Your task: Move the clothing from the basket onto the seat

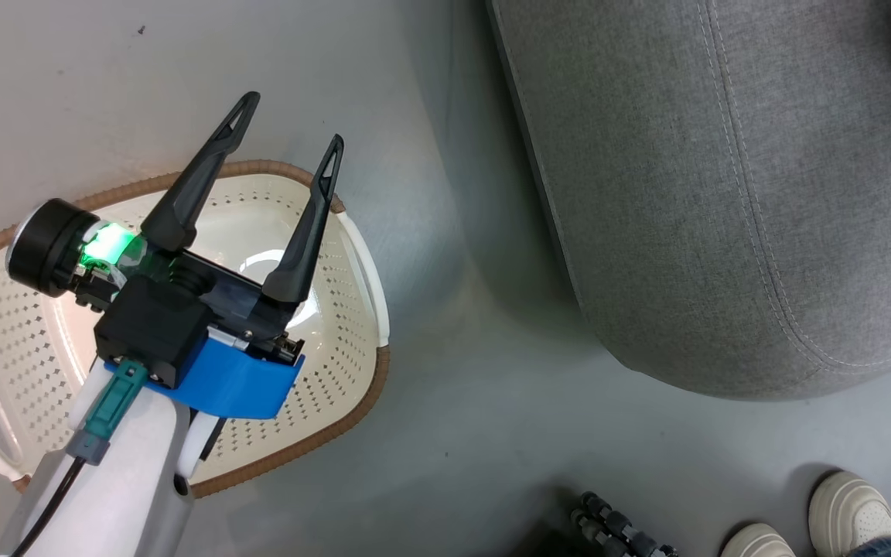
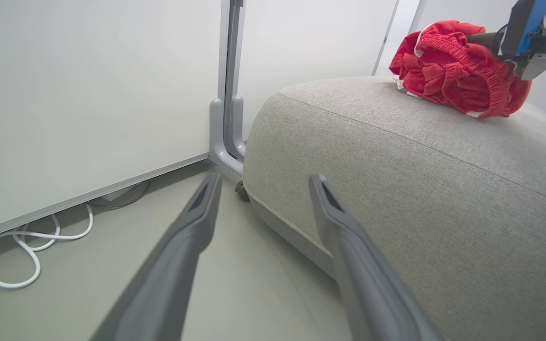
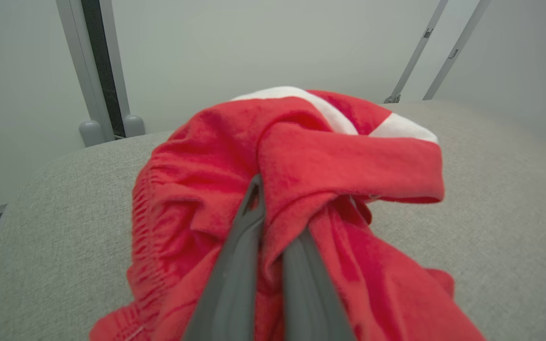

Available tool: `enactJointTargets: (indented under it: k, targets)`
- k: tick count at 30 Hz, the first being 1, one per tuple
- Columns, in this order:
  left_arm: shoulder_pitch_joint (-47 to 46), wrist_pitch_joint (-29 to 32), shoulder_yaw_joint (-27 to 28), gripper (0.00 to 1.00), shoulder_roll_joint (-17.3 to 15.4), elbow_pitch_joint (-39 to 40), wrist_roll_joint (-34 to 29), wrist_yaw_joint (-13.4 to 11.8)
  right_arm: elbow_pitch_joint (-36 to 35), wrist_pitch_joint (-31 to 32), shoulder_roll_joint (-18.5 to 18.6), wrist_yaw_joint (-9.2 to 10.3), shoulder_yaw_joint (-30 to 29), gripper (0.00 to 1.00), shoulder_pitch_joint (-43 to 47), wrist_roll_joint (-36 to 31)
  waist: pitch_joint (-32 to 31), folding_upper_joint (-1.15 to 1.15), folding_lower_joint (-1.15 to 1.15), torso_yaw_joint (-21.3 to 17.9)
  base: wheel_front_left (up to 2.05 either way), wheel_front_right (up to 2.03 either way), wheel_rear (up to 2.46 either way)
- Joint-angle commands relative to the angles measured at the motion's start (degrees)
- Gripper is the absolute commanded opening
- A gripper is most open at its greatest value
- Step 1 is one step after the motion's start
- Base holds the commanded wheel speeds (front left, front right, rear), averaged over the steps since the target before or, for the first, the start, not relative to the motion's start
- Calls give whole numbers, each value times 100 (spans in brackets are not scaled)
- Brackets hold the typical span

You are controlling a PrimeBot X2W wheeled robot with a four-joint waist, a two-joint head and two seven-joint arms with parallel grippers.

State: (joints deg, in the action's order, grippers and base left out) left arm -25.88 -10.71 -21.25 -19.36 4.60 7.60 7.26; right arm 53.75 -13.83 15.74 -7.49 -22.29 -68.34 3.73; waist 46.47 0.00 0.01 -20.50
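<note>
The left gripper point(image 1: 291, 118) hangs with its two dark fingers spread wide and nothing between them; directly beneath it lies the basket point(image 1: 337, 340), whose pale perforated bottom shows between and around the fingers; the fingertips reach out past the basket's far brown rim, over grey floor point(image 1: 453, 387). Off to this gripper's right, well apart from it, sits the seat point(image 1: 724, 193), with its stitched seam running along the rounded edge. In the left wrist view the seat's side rises just ahead and to the right of the fingers; a white cable point(image 2: 31, 237) lies on the floor to their left, below a pale wall panel point(image 2: 88, 94).

The right gripper point(image 3: 273, 208) has its fingers drawn almost together, pinching a fold of the clothing point(image 3: 311, 156); the red fabric bunches up over and around both fingertips, a white stripe showing on the far side of the bundle. The bundle rests on top of the seat, grey cushion showing to either side of the gripper and beyond it; whether it is one garment or two, I cannot tell.

A person's pale shoes point(image 1: 851, 507) stand on the floor, far to the right of the left gripper and nearer the robot than the seat.
</note>
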Motion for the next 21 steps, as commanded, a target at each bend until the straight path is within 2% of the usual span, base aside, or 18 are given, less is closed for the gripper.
enactJointTargets:
  k: [1,13,21]
  targets:
    - [-86,-39,-11,100,12,-25,21,-26,53,-50,34,-1,-3,100,-107,-41,-37,0,-1,26,0,0,0]
    - [-137,-151,-74,100,68,-191,85,-90,392,-134,138,-1,-103,100,-126,-60,-186,0,-1,107,0,0,0]
    - [-73,-263,-129,100,155,-419,151,-125,362,-143,54,-1,-8,100,37,-124,-475,0,-1,130,0,0,0]
